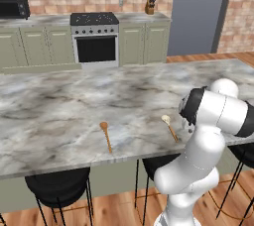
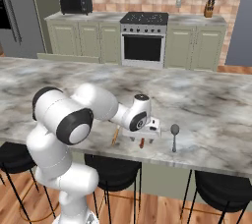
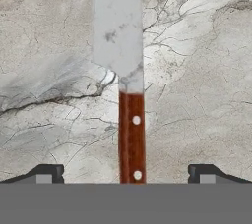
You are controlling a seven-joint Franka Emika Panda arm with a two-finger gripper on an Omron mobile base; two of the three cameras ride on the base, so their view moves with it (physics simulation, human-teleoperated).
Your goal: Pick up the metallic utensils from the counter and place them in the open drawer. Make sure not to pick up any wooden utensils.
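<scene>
On the marbled counter (image 3: 197, 70) lies a metallic utensil with a silvery blade (image 3: 118, 26) and a red-brown riveted handle (image 3: 131, 134). My gripper (image 3: 127, 175) hovers open just over that handle, one fingertip on each side, touching nothing. From the right base view the gripper (image 2: 142, 138) points down over the red-brown handle (image 2: 141, 143), close to the counter's front edge. The dark grey spoon (image 2: 174, 137) lies just right of it. The orange-brown wooden spoon (image 1: 105, 136) and the pale-headed, tan-handled spoon (image 1: 169, 127) lie to the left. The drawer is across the aisle, left of the stove.
Black stools (image 2: 114, 171) stand under the counter's front overhang. Across the aisle are sage-green cabinets, a stove (image 2: 142, 41), a microwave (image 2: 76, 3) and a knife block (image 2: 209, 8). A wide bare stretch of counter (image 1: 59, 101) extends to the left and back.
</scene>
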